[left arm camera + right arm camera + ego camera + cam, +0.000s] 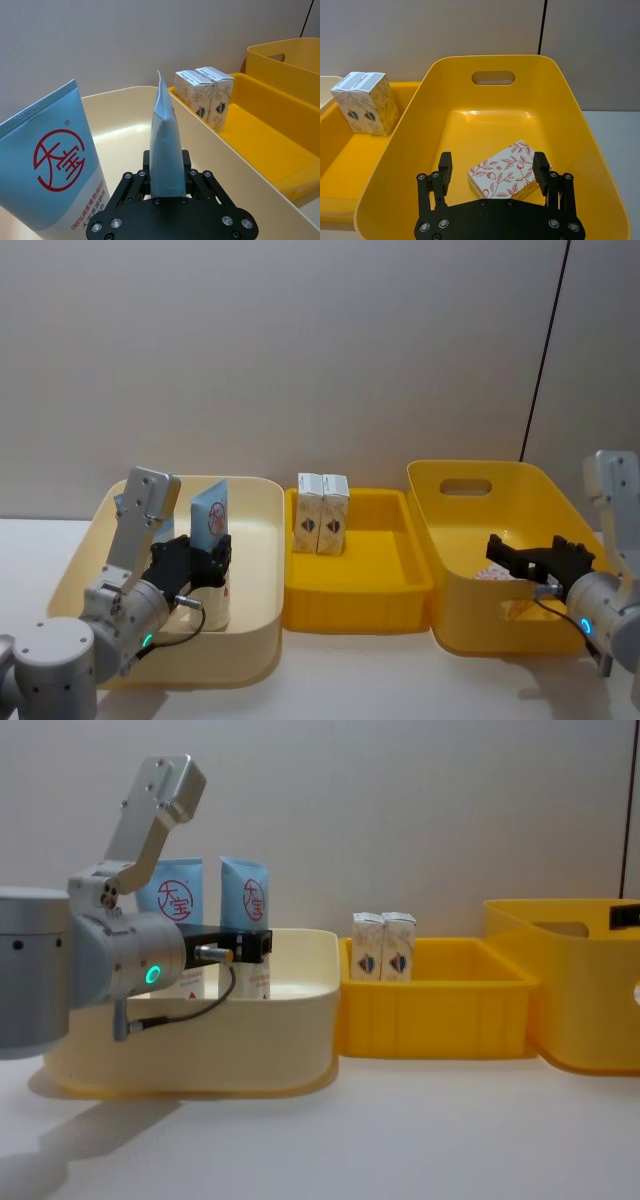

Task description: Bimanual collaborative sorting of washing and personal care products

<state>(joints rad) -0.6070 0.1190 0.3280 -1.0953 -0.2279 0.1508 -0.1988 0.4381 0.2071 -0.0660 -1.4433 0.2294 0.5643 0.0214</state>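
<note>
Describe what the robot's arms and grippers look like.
Both arms are silver-grey with rounded joints. The left arm carries a teal light on its wrist, the right arm a blue one, and a thin black cable loops off the left wrist. The left gripper and right gripper are black linkages with silver screws.

Red "大宝" logo on tube (50, 165)
</note>
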